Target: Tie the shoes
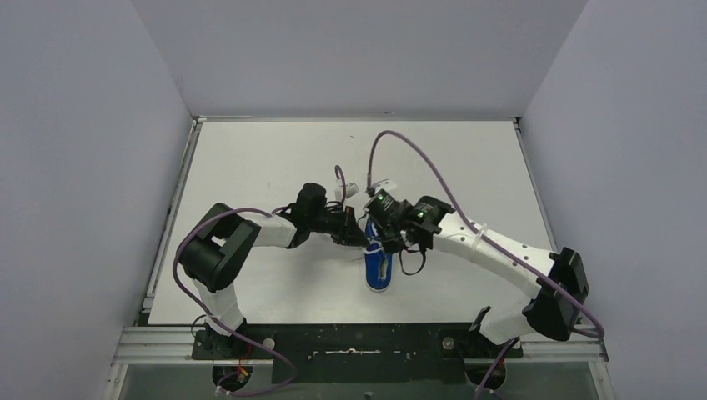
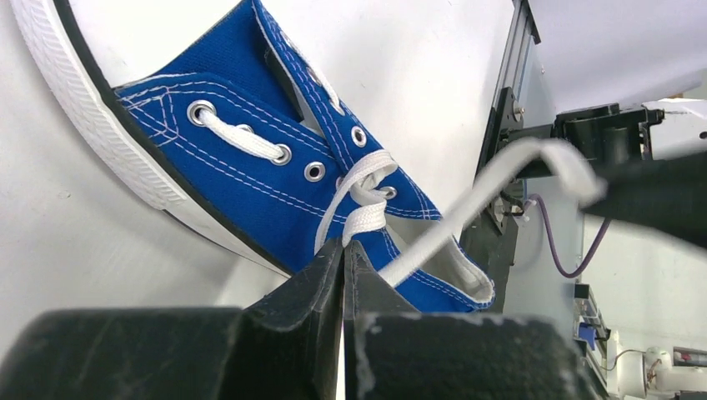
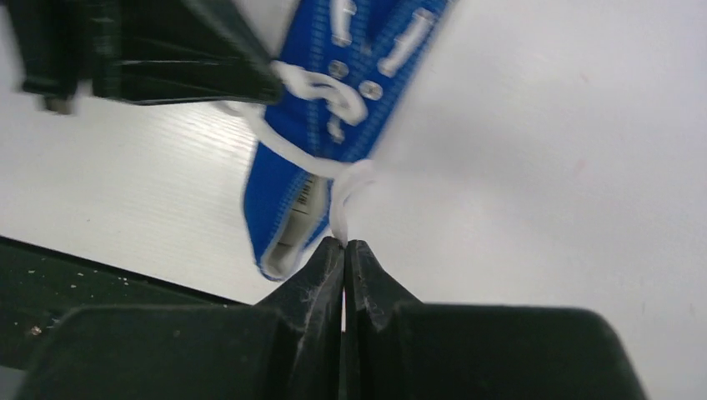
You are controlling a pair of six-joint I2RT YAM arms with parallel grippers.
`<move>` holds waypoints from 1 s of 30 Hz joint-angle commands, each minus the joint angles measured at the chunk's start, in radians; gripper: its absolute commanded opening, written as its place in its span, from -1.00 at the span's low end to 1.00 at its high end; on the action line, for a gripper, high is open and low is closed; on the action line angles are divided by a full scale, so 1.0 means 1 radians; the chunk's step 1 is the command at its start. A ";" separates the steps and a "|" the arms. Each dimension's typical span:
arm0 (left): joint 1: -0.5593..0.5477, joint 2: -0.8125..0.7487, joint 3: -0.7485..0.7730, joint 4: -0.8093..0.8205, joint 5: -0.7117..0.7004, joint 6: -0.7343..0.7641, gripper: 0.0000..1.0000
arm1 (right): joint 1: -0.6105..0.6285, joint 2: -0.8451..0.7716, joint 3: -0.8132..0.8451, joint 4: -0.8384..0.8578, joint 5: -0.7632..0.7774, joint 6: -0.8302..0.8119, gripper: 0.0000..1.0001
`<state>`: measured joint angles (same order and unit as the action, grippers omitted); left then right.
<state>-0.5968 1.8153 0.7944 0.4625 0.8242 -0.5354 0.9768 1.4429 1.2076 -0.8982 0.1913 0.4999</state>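
Observation:
The blue canvas shoe (image 1: 378, 268) with white laces lies on the white table between the arms, toe toward the far edge. In the left wrist view the shoe (image 2: 250, 179) fills the middle, and my left gripper (image 2: 345, 244) is shut on a white lace (image 2: 365, 218) just at the crossed knot. Another lace strand (image 2: 467, 208) runs taut up to the right gripper's dark finger. In the right wrist view my right gripper (image 3: 344, 242) is shut on a white lace (image 3: 346, 196) beside the shoe's (image 3: 333, 92) heel opening. In the top view the left gripper (image 1: 360, 236) and the right gripper (image 1: 385, 242) meet over the shoe.
The white table (image 1: 250, 167) is walled by grey panels at the back and both sides. A black rail (image 1: 358, 342) runs along the near edge by the arm bases. Purple cables (image 1: 417, 158) arch over the right arm.

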 commanded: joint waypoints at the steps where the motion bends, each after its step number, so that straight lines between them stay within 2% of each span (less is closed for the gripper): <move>1: -0.001 -0.057 0.009 0.000 0.033 0.032 -1.00 | -0.125 -0.061 0.036 -0.384 -0.092 0.161 -1.00; 4: 0.000 -0.065 0.006 -0.013 0.031 0.043 -1.00 | -0.218 -0.108 -0.037 -0.494 -0.097 0.190 -1.00; 7: 0.000 -0.069 0.003 -0.018 0.028 0.047 -1.00 | -0.325 -0.164 -0.179 -0.433 -0.139 0.176 -1.00; 10: 0.000 -0.071 0.010 -0.023 0.031 0.047 -1.00 | -0.437 -0.137 -0.291 -0.317 -0.154 0.122 -1.00; 13: 0.000 -0.068 0.022 -0.031 0.038 0.042 -1.00 | -0.504 -0.043 -0.306 -0.250 -0.073 0.096 -1.00; 18: -0.003 -0.050 0.043 -0.044 0.055 0.043 -1.00 | -0.560 0.066 -0.284 -0.131 -0.145 0.080 -1.00; 21: -0.006 -0.036 0.048 -0.038 0.058 0.038 -1.00 | -0.581 0.105 -0.270 -0.115 -0.140 0.080 -1.00; 23: -0.006 -0.033 0.043 -0.024 0.057 0.029 -1.00 | -0.617 0.086 -0.258 -0.069 -0.174 0.037 -0.76; 26: -0.006 -0.034 0.036 -0.001 0.061 0.012 -1.00 | -0.601 0.030 -0.203 0.058 -0.302 -0.101 -0.59; 30: -0.006 -0.038 0.032 0.006 0.068 0.009 -1.00 | -0.566 -0.025 -0.172 0.220 -0.460 -0.334 -0.10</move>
<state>-0.6006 1.7966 0.7994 0.4175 0.8467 -0.5171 0.3798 1.5055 0.9638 -0.8879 -0.0952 0.4133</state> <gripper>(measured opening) 0.004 0.371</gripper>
